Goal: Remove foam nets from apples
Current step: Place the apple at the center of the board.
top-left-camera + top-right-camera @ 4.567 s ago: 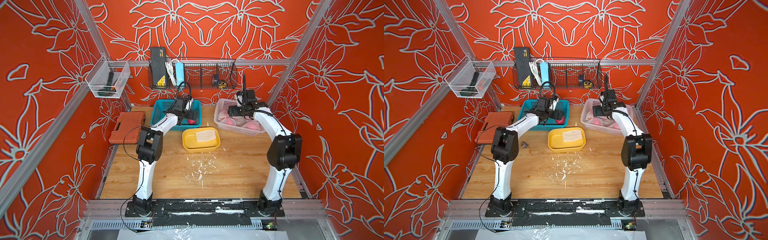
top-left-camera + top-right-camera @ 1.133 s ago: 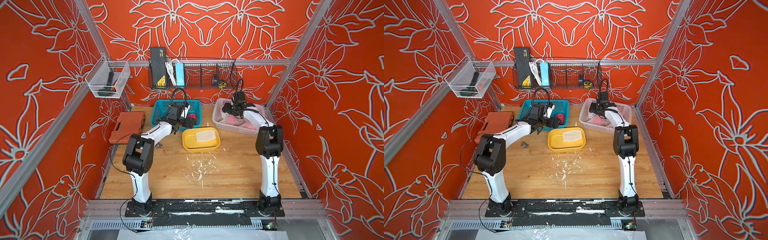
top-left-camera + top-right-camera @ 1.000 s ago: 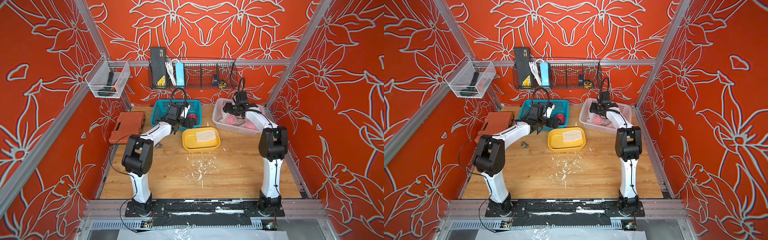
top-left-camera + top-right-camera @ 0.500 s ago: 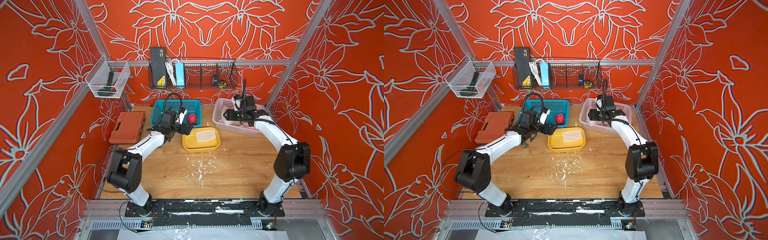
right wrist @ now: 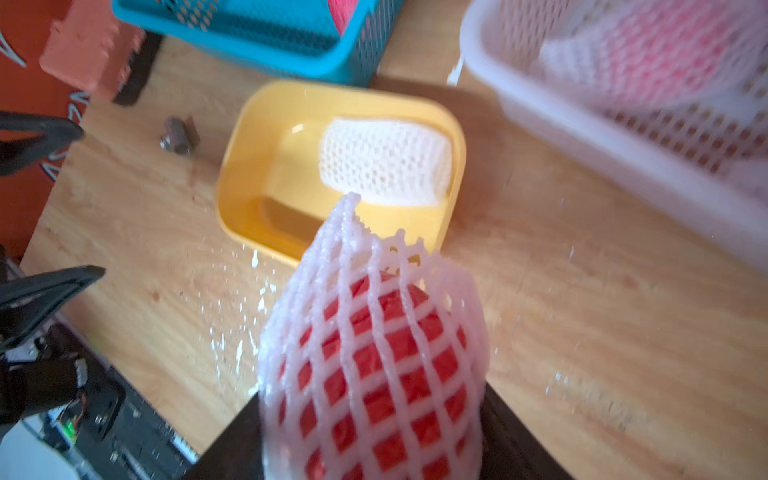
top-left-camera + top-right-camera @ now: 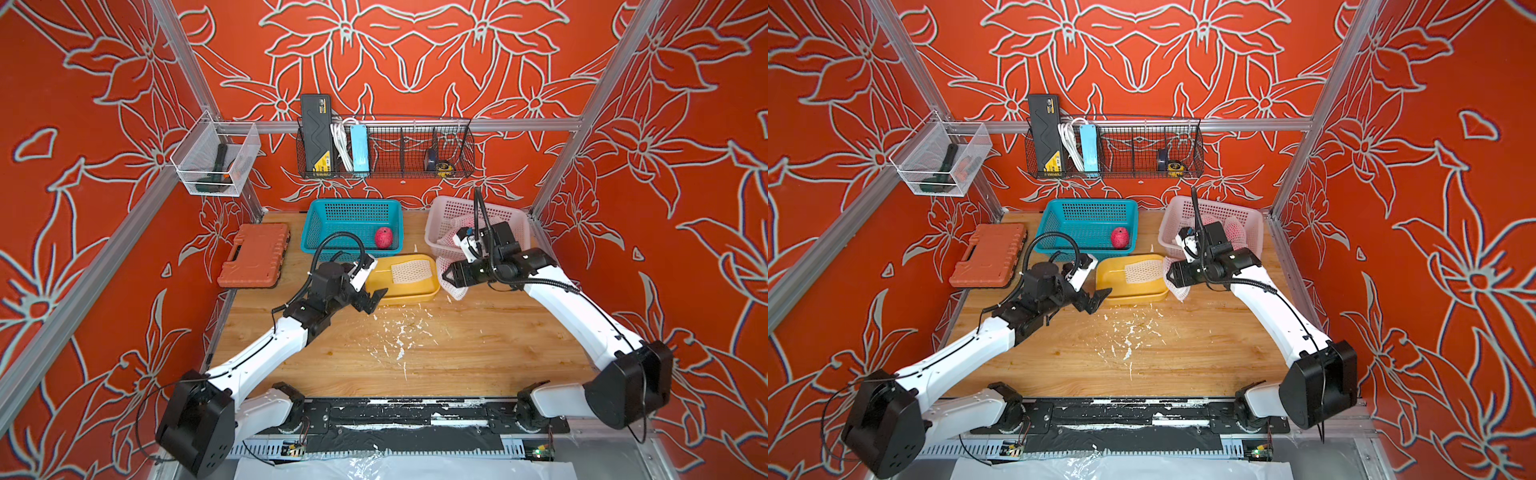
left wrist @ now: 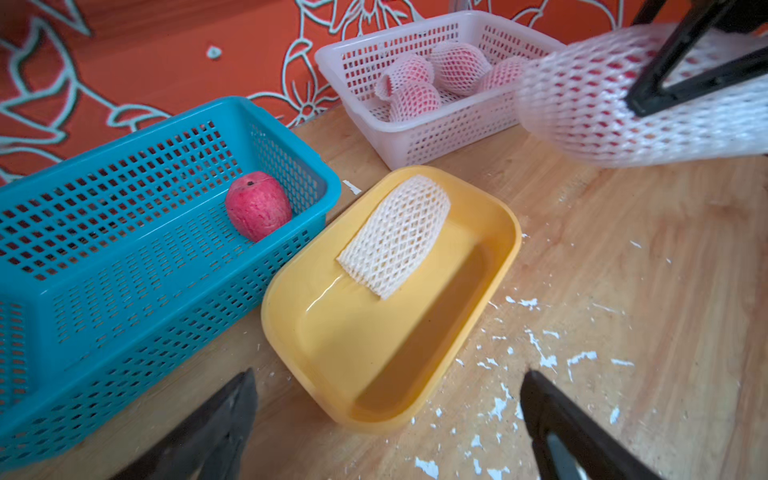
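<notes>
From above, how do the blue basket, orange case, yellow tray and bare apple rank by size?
In a top view: blue basket; orange case and yellow tray, too alike to rank; bare apple, clearly smallest.

Wooden table (image 6: 498,353) with blue basket (image 6: 353,214), pale basket (image 6: 453,208), yellow tray (image 6: 411,297), orange case (image 6: 253,255), white crumbs (image 6: 399,332)

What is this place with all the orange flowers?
Probably a robot practice booth: two white robot arms fixed at a wooden table, flowered panels on metal framing, a wire rack of tools.

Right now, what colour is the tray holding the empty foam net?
The tray is yellow, clearest in the left wrist view.
</notes>
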